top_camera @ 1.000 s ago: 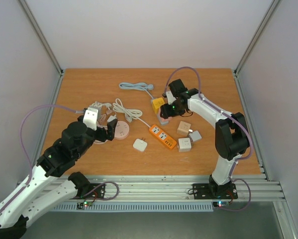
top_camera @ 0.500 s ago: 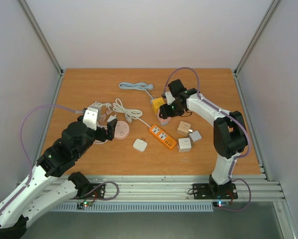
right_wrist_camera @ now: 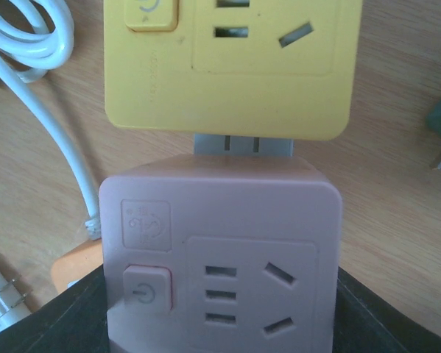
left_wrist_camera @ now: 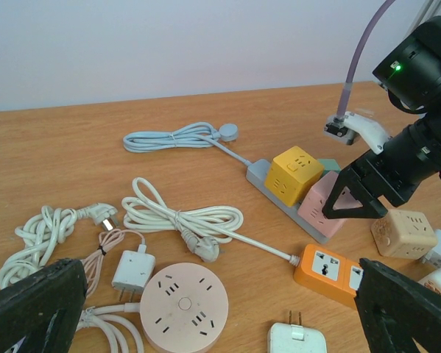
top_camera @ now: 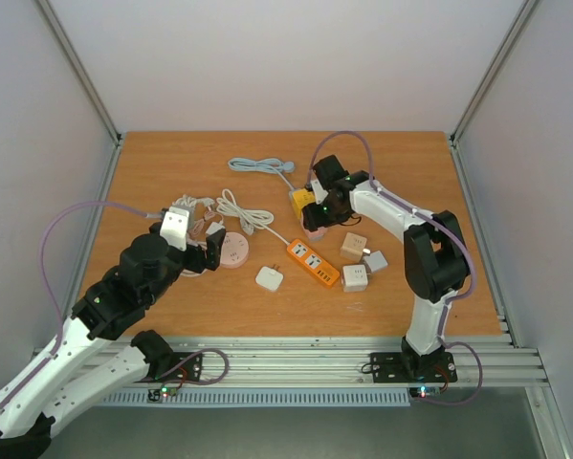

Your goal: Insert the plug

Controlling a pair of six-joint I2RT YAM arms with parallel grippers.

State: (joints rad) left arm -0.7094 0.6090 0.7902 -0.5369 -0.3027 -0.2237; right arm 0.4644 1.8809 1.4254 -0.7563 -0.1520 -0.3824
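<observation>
From above, my right gripper (top_camera: 317, 212) is stretched to mid-table, wrist bent down over the pink cube (top_camera: 312, 229), which sits just beside the yellow cube (top_camera: 302, 201). My left gripper (top_camera: 206, 251) hovers high, near the round socket (top_camera: 233, 251).

Through my left wrist camera, my left fingers are spread wide with nothing between them. Across the table, my right fingers pinch the pink cube on the grey strip (left_wrist_camera: 258, 173).

Through my right wrist camera, the pink cube fills the lower frame, my fingers clamped on both its flanks. A sliver of grey strip shows between it and the yellow cube. I judge this to be the seating step. Its prongs are hidden underneath, so I cannot say whether they are home. The next move calls for a square, straight downward press without twisting.
</observation>
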